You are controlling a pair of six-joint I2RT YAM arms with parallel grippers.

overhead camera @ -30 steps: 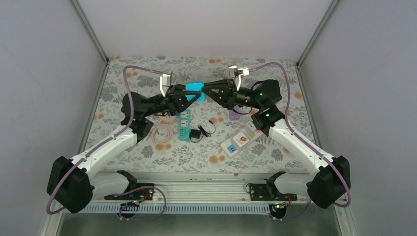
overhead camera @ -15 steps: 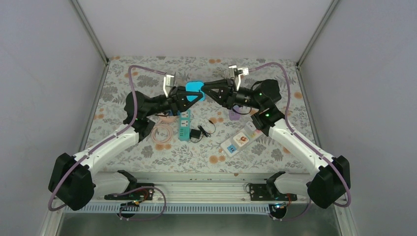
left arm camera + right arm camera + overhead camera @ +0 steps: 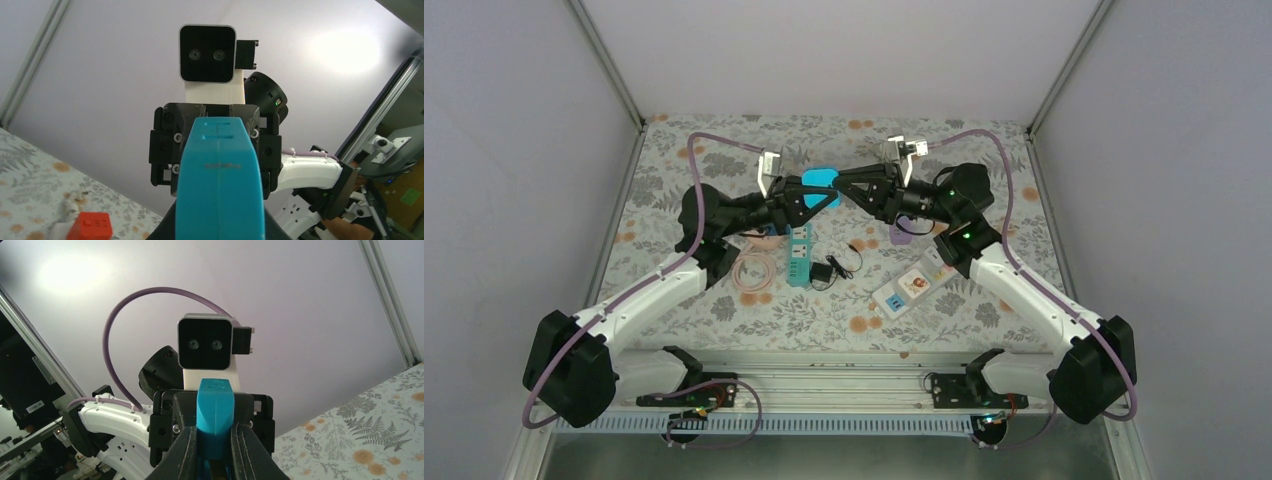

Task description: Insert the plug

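Note:
A blue plug block (image 3: pixel 821 181) hangs in the air above the back of the table, between my two grippers, which face each other. My left gripper (image 3: pixel 812 196) is shut on it from the left. In the left wrist view the block (image 3: pixel 219 185) fills the space between the fingers, with slots showing at its far end. My right gripper (image 3: pixel 844 189) is shut on it from the right; in the right wrist view its dark fingers (image 3: pixel 187 450) clamp the narrow blue body (image 3: pixel 214 405). Whether the block is one piece or two joined pieces cannot be told.
On the flowered table below lie a teal power strip (image 3: pixel 799 255), a black adapter with a cord (image 3: pixel 828 271), a white case with pictures on it, a pink coiled cable (image 3: pixel 752 270) and a purple piece (image 3: pixel 902 236). A red block (image 3: pixel 90 226) shows in the left wrist view.
My left arm has hardly moved. The blue block stays held between both grippers. The right arm has hardly moved.

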